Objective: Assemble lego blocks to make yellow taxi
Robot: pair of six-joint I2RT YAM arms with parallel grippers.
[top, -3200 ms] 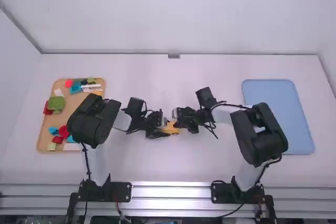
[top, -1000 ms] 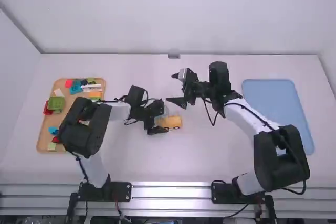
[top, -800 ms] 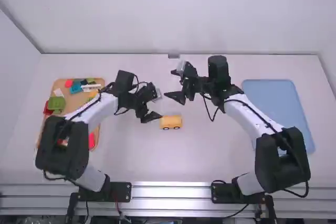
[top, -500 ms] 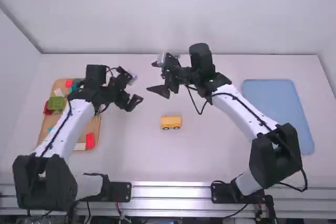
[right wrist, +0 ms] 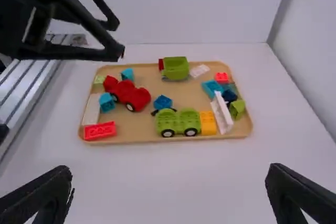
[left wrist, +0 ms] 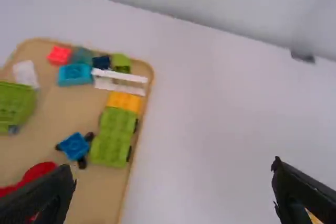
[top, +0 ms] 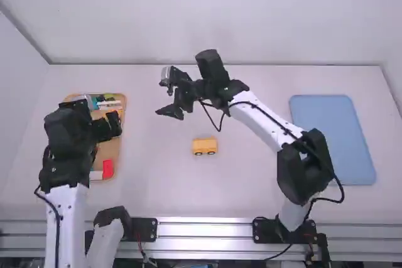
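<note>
- a wooden tray (top: 112,150) of loose blocks lies at nine o'clock from the car; in the right wrist view a green wheeled base (right wrist: 178,122) touches an orange block (right wrist: 208,123).
- left arm: it runs from its base towards eleven, with the left gripper (top: 110,125) over the tray's near-three-o'clock side. its fingers are wide apart with nothing between them. a half second ago it was off the tray, towards three; before that it was at the car.
- right arm: it slants towards ten or eleven from its base, its right gripper (top: 164,99) above the table at between ten and eleven from the car, spread wide and empty. it was at the car, then backed off and swung towards nine.
- the yellow car (top: 205,145) sits near mid-table, wheels towards six, touched by neither gripper; its place has barely changed.
- a blue tray (top: 333,136) lies at three from the car.
</note>
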